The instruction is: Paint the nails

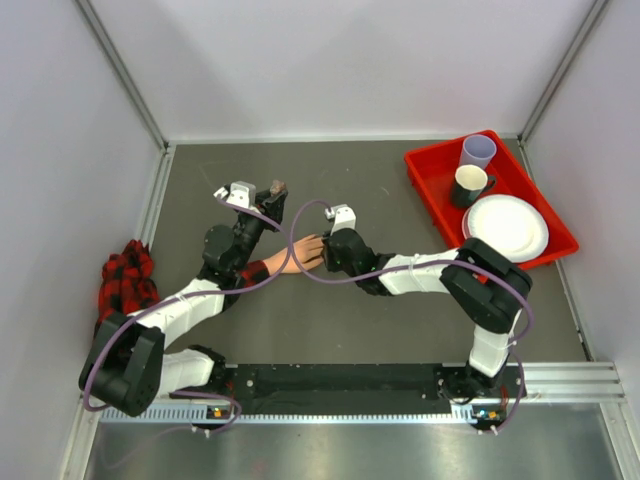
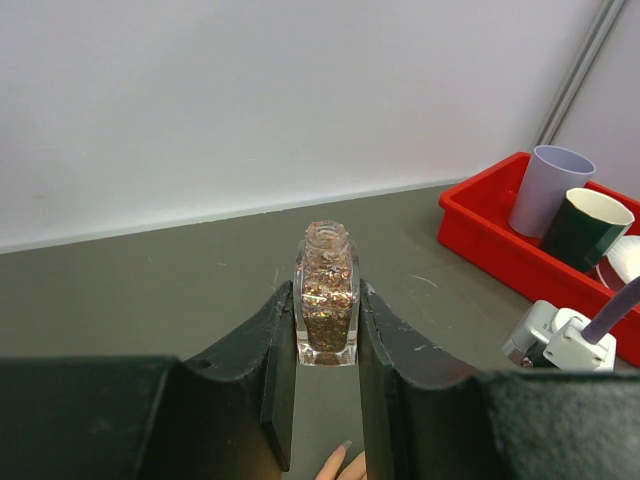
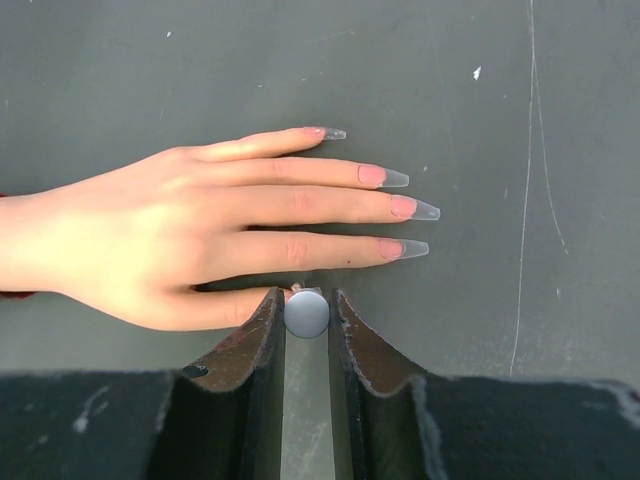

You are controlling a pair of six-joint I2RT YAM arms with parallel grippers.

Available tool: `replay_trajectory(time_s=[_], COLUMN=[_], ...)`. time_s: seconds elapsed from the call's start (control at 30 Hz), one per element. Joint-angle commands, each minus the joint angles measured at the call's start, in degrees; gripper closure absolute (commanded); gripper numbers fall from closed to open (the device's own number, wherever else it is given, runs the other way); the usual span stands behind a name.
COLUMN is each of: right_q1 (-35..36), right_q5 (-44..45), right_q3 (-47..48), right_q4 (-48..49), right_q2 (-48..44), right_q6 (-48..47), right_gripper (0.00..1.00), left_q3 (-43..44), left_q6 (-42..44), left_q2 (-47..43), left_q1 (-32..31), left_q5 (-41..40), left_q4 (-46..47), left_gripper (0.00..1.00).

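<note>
A peach mannequin hand [image 3: 190, 225] lies flat on the dark table, fingers close together, with long clear-tipped nails [image 3: 408, 208]. Its plaid sleeve [image 1: 254, 270] runs left under my left arm. My right gripper [image 3: 307, 302] is shut on the polish brush's round grey cap [image 3: 307, 314], right over the thumb tip; the brush and the thumb nail are hidden beneath it. My left gripper [image 2: 326, 322] is shut on the small open bottle of coppery glitter polish [image 2: 326, 296], held upright above the table just beyond the hand. Two fingertips show below the bottle.
A red tray [image 1: 430, 170] at the back right holds a lilac cup [image 1: 478, 151], a dark cup [image 1: 470, 184] and a white plate [image 1: 506, 227]. A bundle of red-and-black plaid cloth [image 1: 126, 276] lies at the left wall. My left wrist camera is close to the bottle.
</note>
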Motion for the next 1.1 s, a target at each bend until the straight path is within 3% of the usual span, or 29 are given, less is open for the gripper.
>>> replay_trajectory(time_s=[0.0, 1.07], right_q1=[-0.7, 0.6], right_q5=[0.8, 1.0], right_q3=[2.5, 1.3], right_q4=[1.8, 1.3], right_q2=[0.5, -0.9], right_q6=[0.1, -0.3], right_gripper=[1.00, 1.00], left_q3=[0.0, -0.1], left_q6=[-0.5, -0.3], left_q2=[-1.9, -2.0], left_q1=[0.2, 0.2], left_q5=[0.4, 0.5], left_q4=[2.2, 2.0], left_gripper=[1.00, 1.00])
